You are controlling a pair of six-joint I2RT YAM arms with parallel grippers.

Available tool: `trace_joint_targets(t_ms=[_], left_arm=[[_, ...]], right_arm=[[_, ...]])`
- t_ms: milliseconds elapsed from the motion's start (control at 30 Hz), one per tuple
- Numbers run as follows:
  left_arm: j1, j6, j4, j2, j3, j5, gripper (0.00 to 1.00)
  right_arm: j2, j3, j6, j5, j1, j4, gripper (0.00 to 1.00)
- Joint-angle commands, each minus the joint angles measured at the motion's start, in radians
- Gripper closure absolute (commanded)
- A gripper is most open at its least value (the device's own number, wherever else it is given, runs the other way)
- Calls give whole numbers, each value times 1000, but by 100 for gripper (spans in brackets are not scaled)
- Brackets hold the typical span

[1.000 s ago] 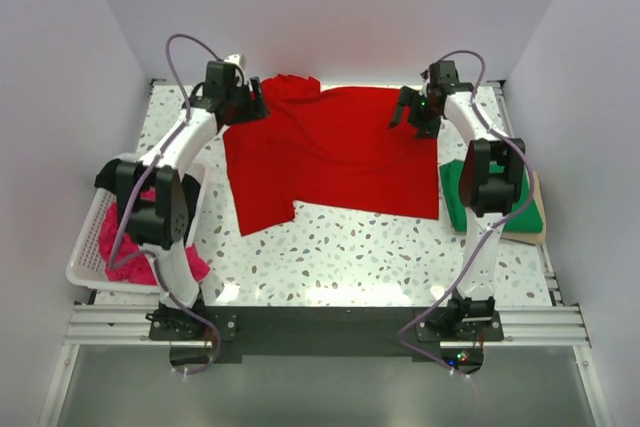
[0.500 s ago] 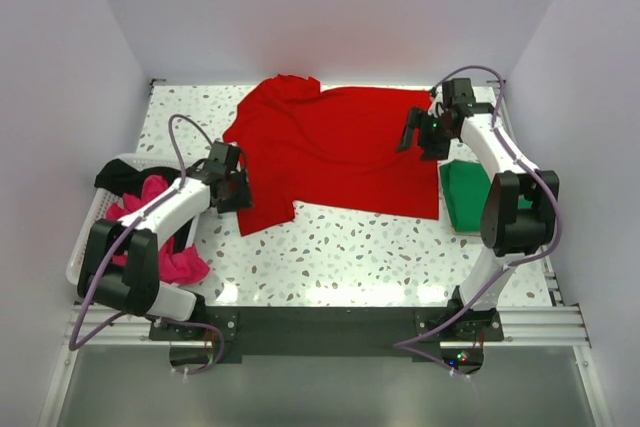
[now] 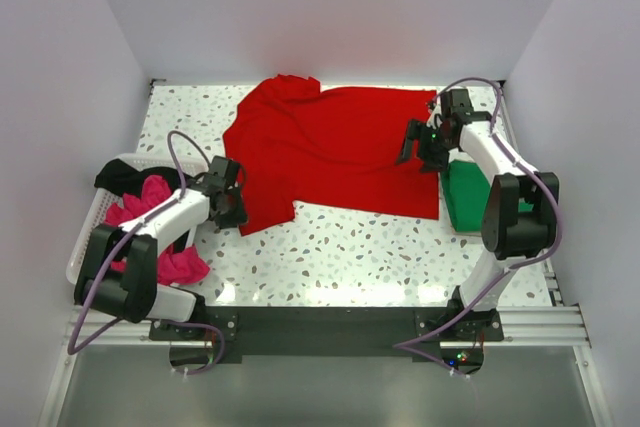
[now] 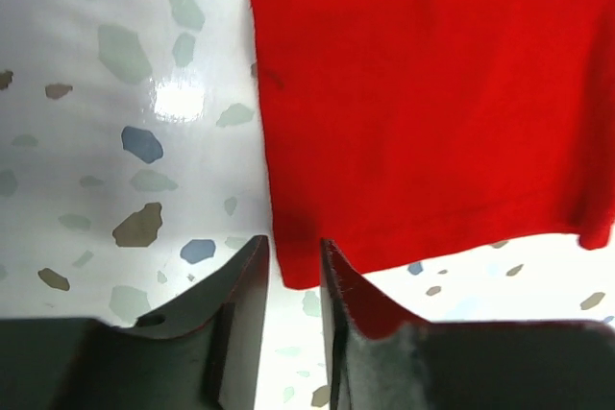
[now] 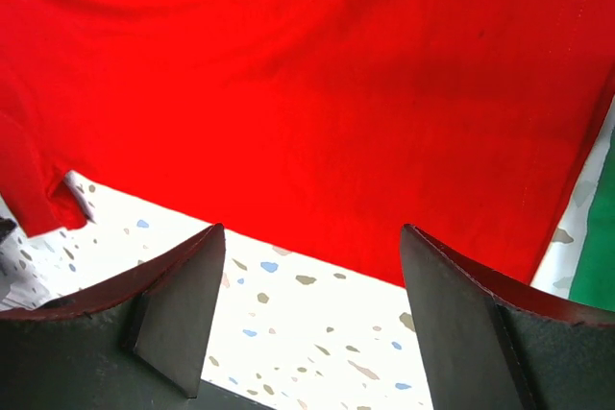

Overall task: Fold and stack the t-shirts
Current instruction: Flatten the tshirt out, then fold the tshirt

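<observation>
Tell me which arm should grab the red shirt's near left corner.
Left. The left gripper straddles that corner, jaws narrow around the hem. The right gripper stands open across the red shirt, by its right edge.

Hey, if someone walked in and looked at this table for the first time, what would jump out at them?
The bright red t-shirt spread across the far middle of the table dominates. The left claw sits with narrow jaws astride its near-left corner, while the right claw hangs wide open near its right edge. A green t-shirt lies folded at the right.
</observation>
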Motion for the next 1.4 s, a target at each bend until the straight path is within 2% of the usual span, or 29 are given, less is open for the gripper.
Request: trace_joint_targets(t_ms=[0, 367, 433, 533, 633, 667, 733, 833, 1067, 1367], left_arm=[[-5, -12, 15, 9, -13, -10, 69], [-5, -9, 30, 72, -42, 31, 69], [-5, -9, 41, 60, -62, 34, 73], [-5, -12, 45, 54, -87, 46, 85], [-5, -18, 53, 43, -93, 57, 96], [-5, -21, 53, 41, -91, 57, 100], [-5, -22, 49, 32, -85, 51, 100], [-5, -18, 35, 20, -76, 48, 100], [-3, -1, 12, 6, -55, 31, 100], [-3, 13, 7, 20, -30, 36, 100]], right_arm=[[-65, -15, -12, -18, -1, 11, 24], [-96, -54, -21, 28, -1, -6, 24], [-114, -77, -23, 38, -1, -6, 24], [-138, -133, -18, 66, 1, -7, 25], [-187, -205, -6, 136, -1, 1, 29], [-208, -223, 3, 159, -2, -1, 33], [-228, -266, 16, 248, -1, -7, 42], [-257, -315, 31, 339, -4, -1, 48], [-257, -384, 68, 437, -16, 39, 51], [-168, -403, 68, 459, -18, 105, 54]])
